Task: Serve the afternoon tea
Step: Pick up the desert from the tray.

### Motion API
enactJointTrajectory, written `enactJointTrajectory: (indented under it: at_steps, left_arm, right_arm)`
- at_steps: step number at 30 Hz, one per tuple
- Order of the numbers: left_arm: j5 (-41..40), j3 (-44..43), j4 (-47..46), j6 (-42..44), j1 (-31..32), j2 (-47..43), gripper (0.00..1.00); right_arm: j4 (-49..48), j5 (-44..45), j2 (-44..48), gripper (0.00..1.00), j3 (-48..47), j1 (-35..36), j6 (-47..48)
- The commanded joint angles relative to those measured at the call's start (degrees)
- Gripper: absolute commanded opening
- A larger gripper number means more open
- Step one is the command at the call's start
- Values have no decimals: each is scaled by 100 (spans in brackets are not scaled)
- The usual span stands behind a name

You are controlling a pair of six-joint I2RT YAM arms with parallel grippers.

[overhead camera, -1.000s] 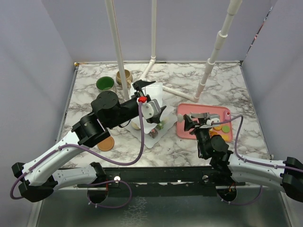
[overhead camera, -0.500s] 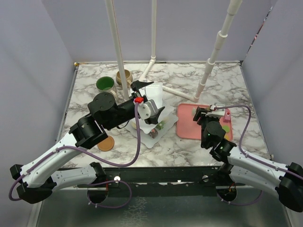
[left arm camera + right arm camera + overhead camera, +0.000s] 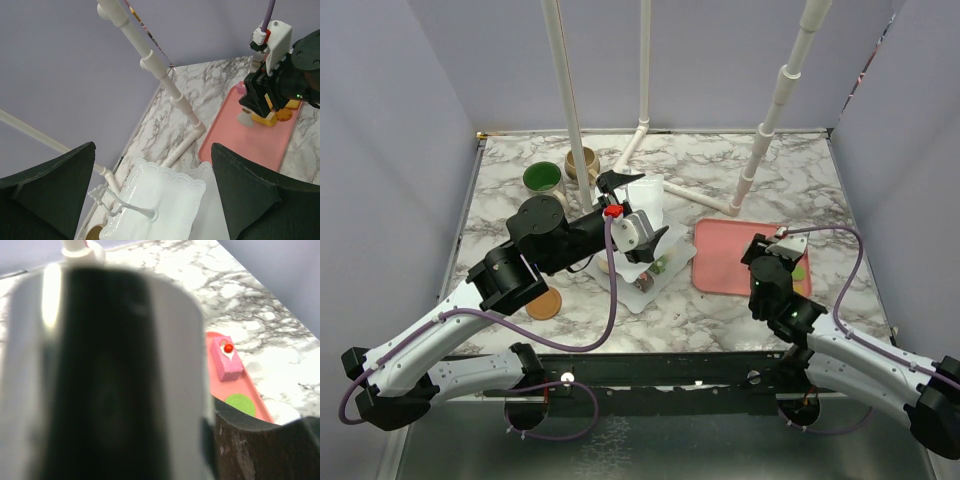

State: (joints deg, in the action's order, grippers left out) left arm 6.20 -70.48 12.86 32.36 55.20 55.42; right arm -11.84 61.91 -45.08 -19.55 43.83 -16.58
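White tiered stand (image 3: 167,196) carries square, wavy-edged plates.

A pink tray (image 3: 723,258) lies on the right of the marble table (image 3: 700,165); white pipes (image 3: 645,70) stand at the far side.

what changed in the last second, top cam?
The right hand swung rightward across the pink tray, from its left end toward the pastries at its right end. No visible pick-up or release. The left hand shifted slightly, staying open over the tiered stand. Mugs and coaster are unmoved.
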Motion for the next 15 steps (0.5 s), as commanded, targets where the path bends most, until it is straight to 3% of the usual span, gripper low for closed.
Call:
enactJointTrajectory:
  at_steps: [1,8,15]
  left_arm:
    - [-48,-19,-64,-81,-18,-44,99]
    - [-40,-10,-65,-81,-18,-61,99]
    - [-42,8,-69,-64,-17,-75,99]
  right_arm:
    - [522,625,-216,61,-80,-113,-528]
    - [683,836,-230,60,39,-200,-915]
    - [221,539,-318,55,122,-360,-781]
